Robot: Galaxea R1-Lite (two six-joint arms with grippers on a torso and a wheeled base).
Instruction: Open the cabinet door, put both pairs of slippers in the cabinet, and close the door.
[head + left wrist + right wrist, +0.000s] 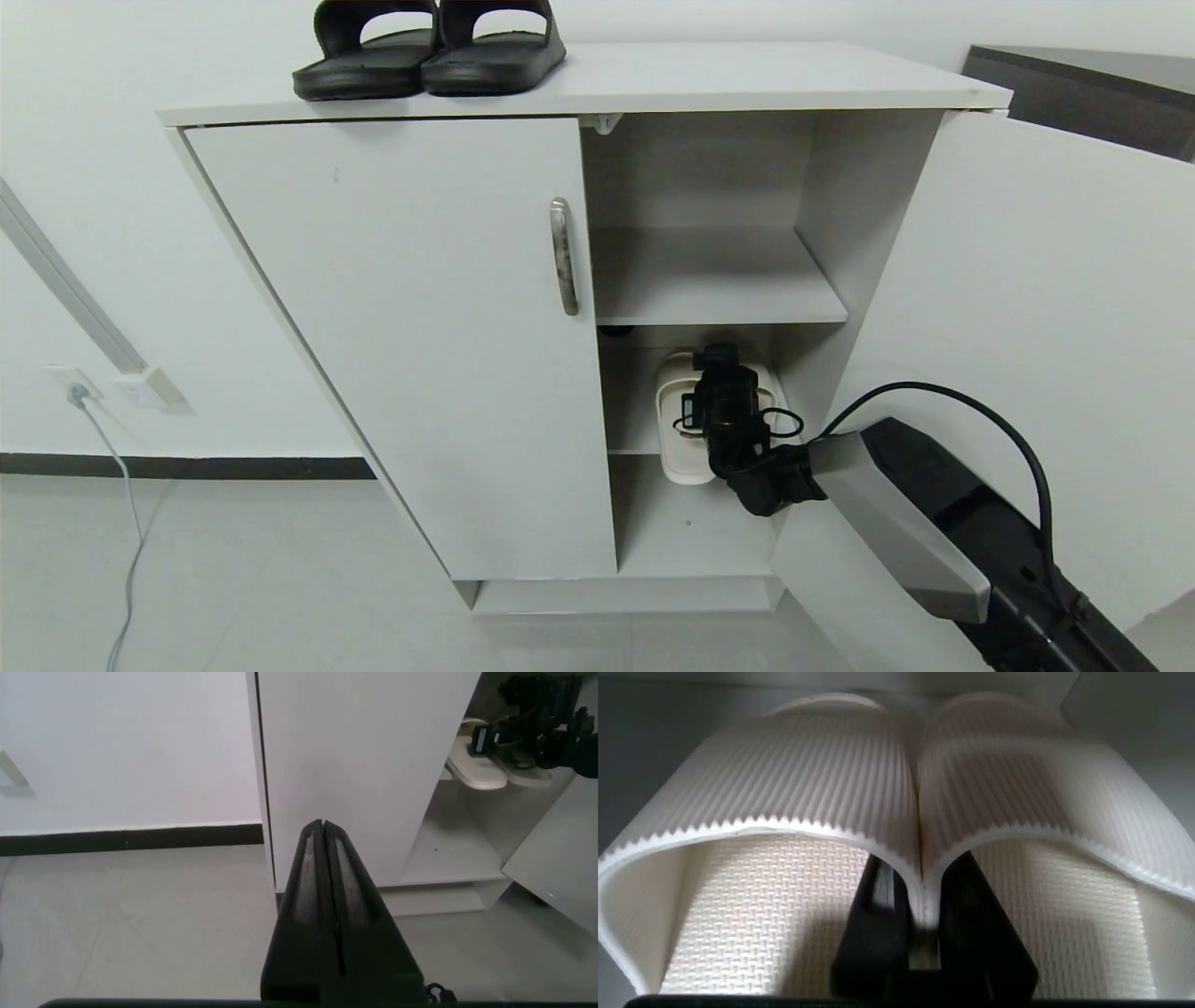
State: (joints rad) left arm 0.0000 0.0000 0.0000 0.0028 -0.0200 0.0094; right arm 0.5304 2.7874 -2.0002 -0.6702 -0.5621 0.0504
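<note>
A: What does the frame edge cut off?
B: The 2 black slippers (pixel 429 51), at the head view's upper edge.
A: And what is hidden?
B: The white slippers (pixel 672 462), mostly behind the right gripper (pixel 719 364).

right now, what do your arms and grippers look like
The right arm is black with a pale grey shell near the wrist and a black cable arching over it. The right gripper is black; the left gripper has long flat black fingers.

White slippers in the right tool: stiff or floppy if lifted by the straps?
Probably flexible: the white slippers bend at their ribbed straps where the right tool pinches them. Likely light, as one pinch grips both. Textured surface should resist slipping.
</note>
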